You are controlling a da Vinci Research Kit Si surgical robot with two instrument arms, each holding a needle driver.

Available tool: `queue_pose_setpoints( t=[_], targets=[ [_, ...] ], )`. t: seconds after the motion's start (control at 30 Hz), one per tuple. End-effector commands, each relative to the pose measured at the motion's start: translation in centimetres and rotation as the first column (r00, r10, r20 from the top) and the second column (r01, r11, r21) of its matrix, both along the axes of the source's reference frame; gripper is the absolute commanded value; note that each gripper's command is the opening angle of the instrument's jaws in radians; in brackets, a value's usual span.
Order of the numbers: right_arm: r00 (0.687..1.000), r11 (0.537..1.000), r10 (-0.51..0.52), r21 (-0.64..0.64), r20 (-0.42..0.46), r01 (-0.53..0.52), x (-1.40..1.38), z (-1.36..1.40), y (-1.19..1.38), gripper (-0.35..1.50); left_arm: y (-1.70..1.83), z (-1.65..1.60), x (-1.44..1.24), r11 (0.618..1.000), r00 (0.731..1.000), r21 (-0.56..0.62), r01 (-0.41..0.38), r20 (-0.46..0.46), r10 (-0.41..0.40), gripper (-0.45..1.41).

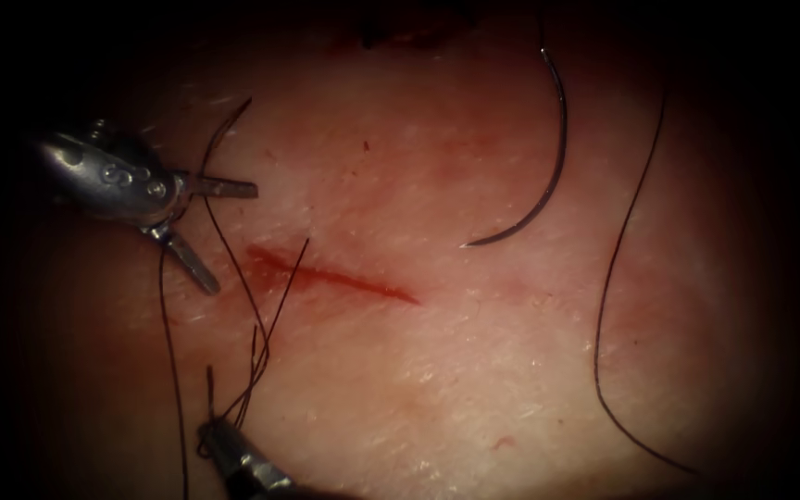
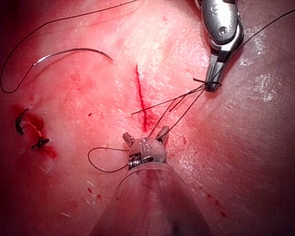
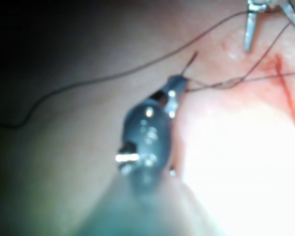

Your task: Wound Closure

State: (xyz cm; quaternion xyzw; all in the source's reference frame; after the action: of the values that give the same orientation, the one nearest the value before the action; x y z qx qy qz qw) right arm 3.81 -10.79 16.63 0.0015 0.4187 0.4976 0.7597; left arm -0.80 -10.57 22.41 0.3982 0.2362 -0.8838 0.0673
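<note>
The cut (image 1: 335, 276) is a short red line in the tissue (image 1: 474, 370). The curved needle (image 1: 548, 176) lies free on the surface to the right of the cut, held by neither tool, its tip not in the tissue. From its rear end the thread (image 1: 608, 278) runs in a long arc further right. My left tool (image 1: 231, 238) hovers just left of the cut with jaws spread wide and thread between them. Below the cut's left end, my right tool (image 1: 210, 431) is shut on thread strands (image 1: 261, 343) that rise toward the cut. The same grip shows on the right tool (image 3: 179, 81).
Red fluid stains the tissue around the cut (image 2: 141, 101). Dark cut ends of thread sit at an older stitched spot (image 2: 32, 130). A loose thread loop (image 2: 101, 160) lies beside my left tool (image 2: 145, 133). The needle (image 2: 73, 51) rests apart from both tools.
</note>
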Motion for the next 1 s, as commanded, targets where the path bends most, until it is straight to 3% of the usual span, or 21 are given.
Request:
queue_pose_setpoints(
  t=[0.03, 0.23, 0.3, 0.33, 0.37, 0.5, 1.0],
  targets=[
    [1.000, 1.000, -0.001, 0.007, -0.004, 0.001, 0.08, -0.03, -0.15, -0.35, -0.16, 0.03, -0.09, 1.000, 1.000, -0.001, -0.009, -0.007, 0.009, 0.81],
    [1.000, 1.000, -0.001, 0.007, -0.003, 0.001, 0.09, -0.03, -0.15, -0.35, -0.21, 0.18, -0.05, 0.999, 0.999, -0.015, -0.028, -0.030, 0.028, 0.71],
    [1.000, 1.000, -0.001, 0.007, -0.003, 0.001, 0.09, -0.03, -0.15, -0.35, -0.21, 0.21, -0.06, 0.999, 0.999, -0.014, -0.033, -0.030, 0.032, 0.51],
    [1.000, 1.000, -0.001, 0.007, -0.003, 0.001, 0.09, -0.03, -0.15, -0.35, -0.20, 0.22, -0.06, 0.999, 0.999, -0.010, -0.038, -0.027, 0.037, -0.25],
    [1.000, 1.000, -0.001, 0.007, -0.004, 0.001, 0.09, -0.03, -0.15, -0.35, -0.19, 0.22, -0.06, 0.999, 0.999, -0.010, -0.039, -0.025, 0.039, -0.45],
    [1.000, 1.000, 0.001, 0.007, -0.002, -0.001, 0.09, -0.03, -0.15, -0.35, -0.09, 0.19, -0.04, 0.998, 0.998, -0.030, -0.058, -0.010, 0.057, -0.45],
    [1.000, 1.000, 0.002, 0.010, -0.005, -0.002, 0.07, -0.10, -0.13, -0.35, 0.63, 0.10, 0.01, 0.991, 0.997, -0.119, 0.056, -0.041, -0.061, -0.45]
  ],
)
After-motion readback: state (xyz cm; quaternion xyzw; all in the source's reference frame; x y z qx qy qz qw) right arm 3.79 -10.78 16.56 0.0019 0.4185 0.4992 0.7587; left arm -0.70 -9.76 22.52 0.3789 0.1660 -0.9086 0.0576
